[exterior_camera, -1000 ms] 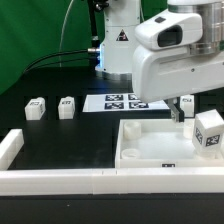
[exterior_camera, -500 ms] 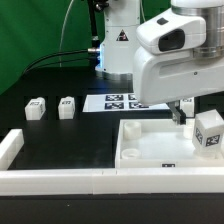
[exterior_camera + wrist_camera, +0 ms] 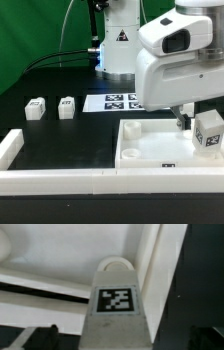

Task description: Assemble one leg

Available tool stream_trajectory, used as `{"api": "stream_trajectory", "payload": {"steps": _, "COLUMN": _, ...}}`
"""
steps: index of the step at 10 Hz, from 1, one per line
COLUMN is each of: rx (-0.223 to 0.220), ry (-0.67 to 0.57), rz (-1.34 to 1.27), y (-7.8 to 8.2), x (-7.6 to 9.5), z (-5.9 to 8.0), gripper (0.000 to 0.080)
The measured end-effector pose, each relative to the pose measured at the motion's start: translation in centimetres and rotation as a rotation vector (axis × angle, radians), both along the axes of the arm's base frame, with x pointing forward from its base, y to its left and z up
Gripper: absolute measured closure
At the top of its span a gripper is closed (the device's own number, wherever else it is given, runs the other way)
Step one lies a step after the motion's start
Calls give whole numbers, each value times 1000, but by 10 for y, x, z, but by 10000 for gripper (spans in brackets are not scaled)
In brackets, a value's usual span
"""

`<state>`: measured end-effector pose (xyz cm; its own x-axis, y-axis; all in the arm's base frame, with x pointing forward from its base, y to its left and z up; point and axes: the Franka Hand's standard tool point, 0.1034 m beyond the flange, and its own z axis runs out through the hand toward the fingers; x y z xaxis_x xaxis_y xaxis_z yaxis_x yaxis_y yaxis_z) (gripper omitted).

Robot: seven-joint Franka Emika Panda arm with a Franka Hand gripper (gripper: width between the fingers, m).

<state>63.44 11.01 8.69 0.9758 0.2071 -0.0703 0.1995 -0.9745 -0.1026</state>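
Fingers (image 3: 182, 119) of the gripper (image 3: 118, 341) are spread apart and grip nothing. In the exterior view one dark finger hangs over the tray (image 3: 150, 158), near its far right corner. A clear gap separates it from the leg (image 3: 208, 130), and the second finger is hidden in that view.

Well off to the exterior view's left of the tray, a spare leg (image 3: 36, 108) sits on the black table (image 3: 70, 140), with a second spare leg (image 3: 67, 107) near it but not touching. Between those two and the tray, and farther back, lies the marker board (image 3: 115, 101). A white rail (image 3: 60, 180) runs along the tray's near side. The leg stands upright at the tray's right side, tag toward the camera; whether it rests on the rim or inside the tray I cannot tell.

Only the exterior view takes in the spare legs and the marker board. Only the wrist view shows the leg lying between the fingers. There its tag faces the lens squarely and its rounded tip points in over the tray's floor. A strip of free space shows between the leg and the dark finger on one side. The other finger merges with the black table and is hard to make out.
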Motion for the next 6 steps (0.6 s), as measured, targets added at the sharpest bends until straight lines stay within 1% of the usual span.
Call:
{"api": "stream_trajectory", "payload": {"steps": 2, "rx": 1, "ry": -5, "rz": 6, "y": -2, "x": -1, "z": -3, "gripper": 151}}
{"api": "stream_trajectory", "payload": {"steps": 3, "rx": 1, "ry": -5, "rz": 6, "y": -2, "x": -1, "z": -3, "gripper": 273}}
{"api": "stream_trajectory", "payload": {"steps": 4, "rx": 1, "ry": -5, "rz": 7, "y": -1, "x": -1, "z": -3, "gripper": 413}}
{"api": "stream_trajectory", "payload": {"steps": 5, "rx": 1, "ry": -8, "rz": 8, "y": -1, "x": -1, "z": -3, "gripper": 509}}
{"api": "stream_trajectory", "payload": {"steps": 6, "rx": 4, "ry": -12, "rz": 32, "y": -1, "x": 0, "z": -3, "gripper": 509}}
